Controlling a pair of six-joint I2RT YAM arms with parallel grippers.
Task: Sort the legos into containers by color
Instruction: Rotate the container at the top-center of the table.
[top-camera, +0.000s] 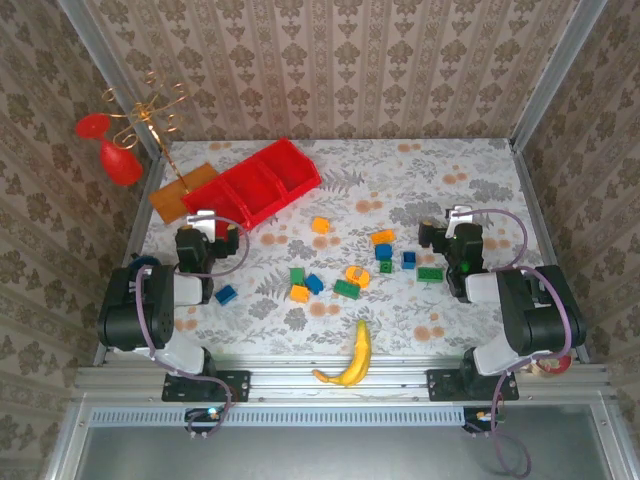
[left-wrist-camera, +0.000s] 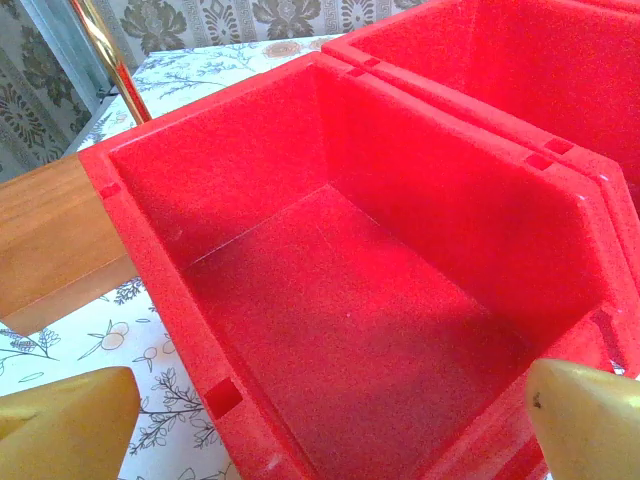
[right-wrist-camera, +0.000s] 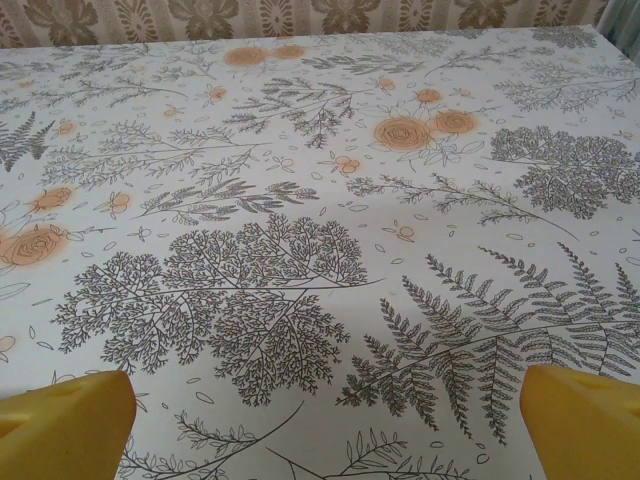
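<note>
The left gripper (left-wrist-camera: 320, 430) has its yellow fingertips (left-wrist-camera: 60, 425) spread wide with nothing between them. It hangs just above the end compartment of the long red plastic tray (left-wrist-camera: 140, 245), which is divided into three square compartments. The right gripper (right-wrist-camera: 320, 430) is equally wide apart and holds nothing, poised over the flower-and-fern patterned tablecloth (right-wrist-camera: 300, 200).

In the top view the tray lies diagonally at the far left of the table, and the left arm reaches toward its nearer left end. A flat orange wooden board (top-camera: 175, 198) lies just beside that end.

The small plastic toy bricks (top-camera: 347, 289) are scattered on the cloth in the middle of the table, between the two arms and well apart from the tray. One blue brick (top-camera: 226, 294) sits near the left arm and one green brick (top-camera: 430, 274) just beside the right arm. An orange brick (top-camera: 320, 225) lies nearest the tray.

A yellow banana (top-camera: 350, 360) rests near the front edge.
</note>
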